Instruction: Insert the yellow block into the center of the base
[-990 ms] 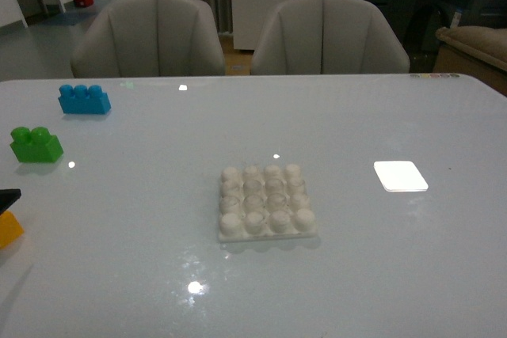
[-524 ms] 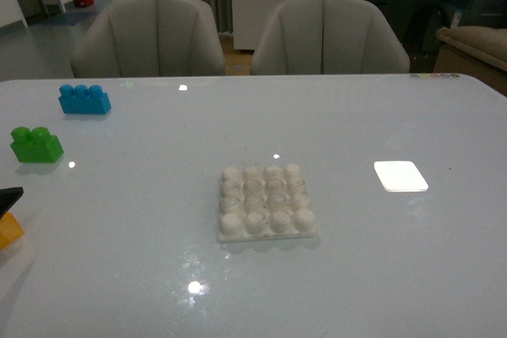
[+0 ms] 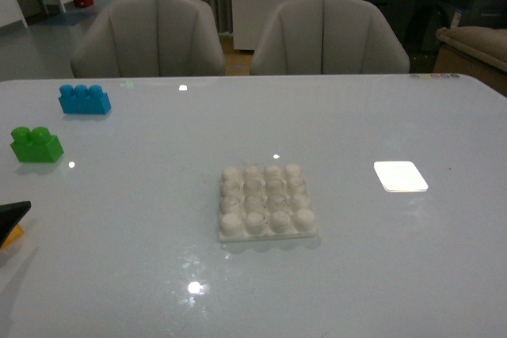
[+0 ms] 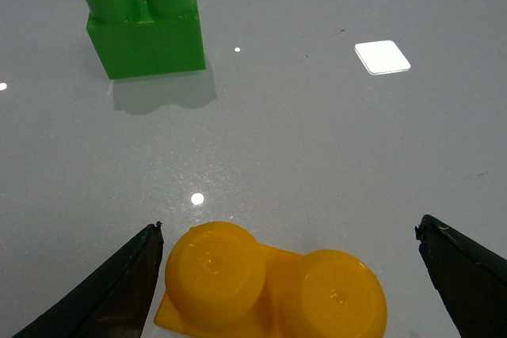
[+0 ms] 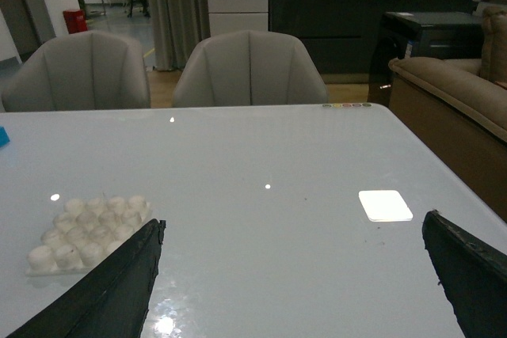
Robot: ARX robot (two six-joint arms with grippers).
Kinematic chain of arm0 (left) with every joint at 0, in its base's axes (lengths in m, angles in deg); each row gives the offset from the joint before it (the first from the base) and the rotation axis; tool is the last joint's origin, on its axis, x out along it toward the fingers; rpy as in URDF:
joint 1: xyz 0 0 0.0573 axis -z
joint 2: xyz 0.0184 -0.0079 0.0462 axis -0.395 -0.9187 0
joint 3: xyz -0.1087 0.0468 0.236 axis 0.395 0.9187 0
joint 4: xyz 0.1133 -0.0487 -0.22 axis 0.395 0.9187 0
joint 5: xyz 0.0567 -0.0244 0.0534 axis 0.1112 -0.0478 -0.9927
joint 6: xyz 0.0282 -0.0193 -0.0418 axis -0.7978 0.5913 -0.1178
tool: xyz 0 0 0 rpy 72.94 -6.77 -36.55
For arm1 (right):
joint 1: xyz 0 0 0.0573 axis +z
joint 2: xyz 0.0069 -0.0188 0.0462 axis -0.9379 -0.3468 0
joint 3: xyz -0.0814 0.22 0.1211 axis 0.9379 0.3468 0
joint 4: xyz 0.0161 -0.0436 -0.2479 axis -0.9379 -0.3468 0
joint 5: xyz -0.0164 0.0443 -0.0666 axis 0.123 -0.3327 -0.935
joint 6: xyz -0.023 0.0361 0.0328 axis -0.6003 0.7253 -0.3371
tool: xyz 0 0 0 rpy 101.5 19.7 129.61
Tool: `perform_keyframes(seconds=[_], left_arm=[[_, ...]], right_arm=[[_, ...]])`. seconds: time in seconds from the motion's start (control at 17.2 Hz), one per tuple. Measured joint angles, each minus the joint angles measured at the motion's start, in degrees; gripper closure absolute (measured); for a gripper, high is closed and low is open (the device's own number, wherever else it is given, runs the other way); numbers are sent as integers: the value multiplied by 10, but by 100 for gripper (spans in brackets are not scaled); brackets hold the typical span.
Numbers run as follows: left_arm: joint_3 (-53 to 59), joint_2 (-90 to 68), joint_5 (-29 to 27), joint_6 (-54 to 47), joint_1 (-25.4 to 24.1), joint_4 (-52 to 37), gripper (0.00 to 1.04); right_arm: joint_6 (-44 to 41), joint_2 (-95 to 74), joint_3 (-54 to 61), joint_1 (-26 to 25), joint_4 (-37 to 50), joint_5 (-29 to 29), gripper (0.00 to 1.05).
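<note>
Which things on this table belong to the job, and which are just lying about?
Job: yellow block, studded white base, left pincer open on either side of the block.

Lying about: green two-stud brick, blue three-stud brick, flat white patch.

A: Yellow block [image 4: 269, 286], between the left claw's [image 4: 289, 231] fingers [image 4: 119, 290]: smooth plastic, soft sheen on studs. Fingers matt black.
B: Green brick [image 4: 144, 25], beyond claw: same smooth plastic. Table [image 4: 317, 140] under both: glossy, lamp glints, faint reflections.
A: Base [image 3: 265, 203], well off to claw's right: white plastic, duller finish. Chairs [image 3: 150, 33] far behind: matt upholstery, cloth or leather unclear.
</note>
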Motion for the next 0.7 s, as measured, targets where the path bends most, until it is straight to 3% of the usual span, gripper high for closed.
perform_keyframes(seconds=[0.17, 0.35, 0.7], left_arm=[[-1, -10, -2, 2, 1, -9, 7], [-6, -11, -4, 9, 4, -22, 42], [28, 15, -21, 38, 22, -33, 46]], right_arm=[[0, 0, 0, 0, 0, 0, 6], [0, 0, 0, 0, 0, 0, 6], [0, 0, 0, 0, 0, 0, 6]])
